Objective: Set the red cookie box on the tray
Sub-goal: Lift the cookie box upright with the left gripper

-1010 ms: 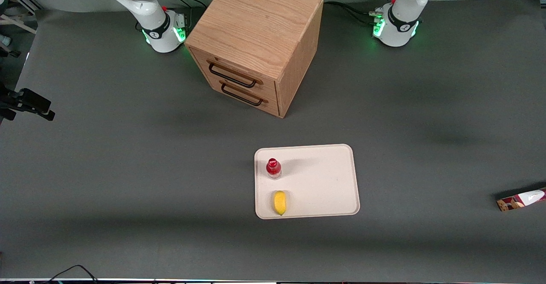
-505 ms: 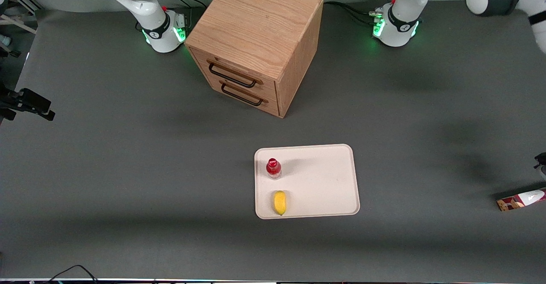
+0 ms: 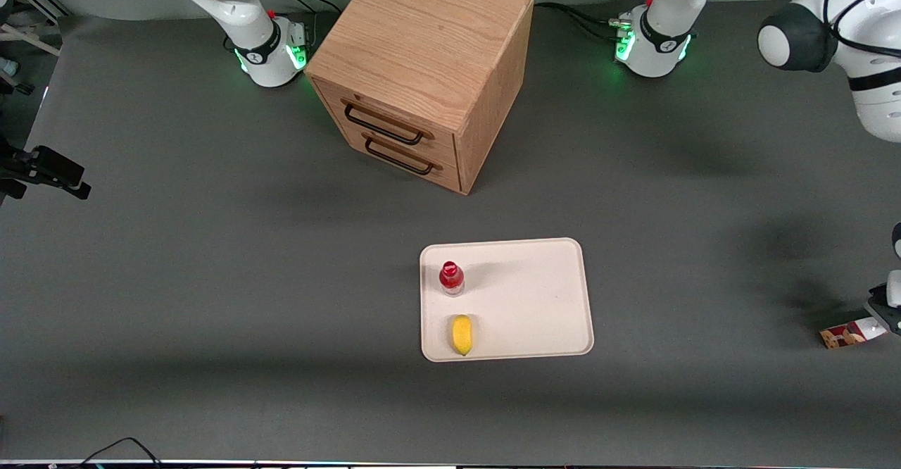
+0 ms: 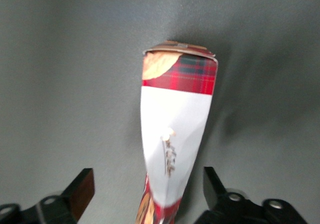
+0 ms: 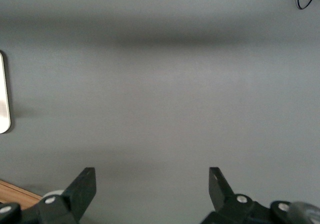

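Grey tabletop: long dark-red cardboard cookie box straddled by wide-open, empty left gripper; should be centred before closing. Cream-white rectangular tray at box's 9 o'clock.

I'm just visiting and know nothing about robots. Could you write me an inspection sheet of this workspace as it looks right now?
Surface: dark grey table, flat and matte.
Job's things: red cookie box lies on the table at the working arm's end, not yet on the tray.
Clutter: red-capped bottle and yellow fruit on the tray; wooden two-drawer cabinet farther from the front camera than the tray.
Grippers: gripper open, above the box, one finger on each side, not touching.
Cables: black cables by the arm bases; another at the table's near edge.
Surroundings: black gripper at the parked arm's end.
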Robot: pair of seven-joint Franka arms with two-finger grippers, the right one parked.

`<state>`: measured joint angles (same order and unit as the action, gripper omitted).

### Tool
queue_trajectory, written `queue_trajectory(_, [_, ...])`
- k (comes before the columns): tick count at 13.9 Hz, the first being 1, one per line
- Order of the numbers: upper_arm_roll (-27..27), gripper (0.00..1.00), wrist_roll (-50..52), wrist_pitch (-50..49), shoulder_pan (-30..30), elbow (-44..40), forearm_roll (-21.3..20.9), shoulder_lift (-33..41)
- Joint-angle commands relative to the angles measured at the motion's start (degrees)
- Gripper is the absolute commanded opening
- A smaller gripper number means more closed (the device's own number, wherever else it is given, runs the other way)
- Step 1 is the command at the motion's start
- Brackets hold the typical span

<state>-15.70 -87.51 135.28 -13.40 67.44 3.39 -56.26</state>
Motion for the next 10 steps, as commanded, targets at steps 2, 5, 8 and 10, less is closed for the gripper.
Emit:
queue_trajectory(2, [-0.6,0.03,-1.2,-0.4,-0.4,-2.4,5.0,-2.2])
queue_trajectory(5, [-0.6,0.0,-0.9,-2.9,-0.1,-3.4,5.0,-1.7])
queue_trajectory(8, [-0.6,0.0,1.0,-10.3,0.0,-8.4,5.0,-1.4])
queue_trajectory(10, [-0.7,0.0,4.9,-16.7,0.3,-11.3,5.0,0.1])
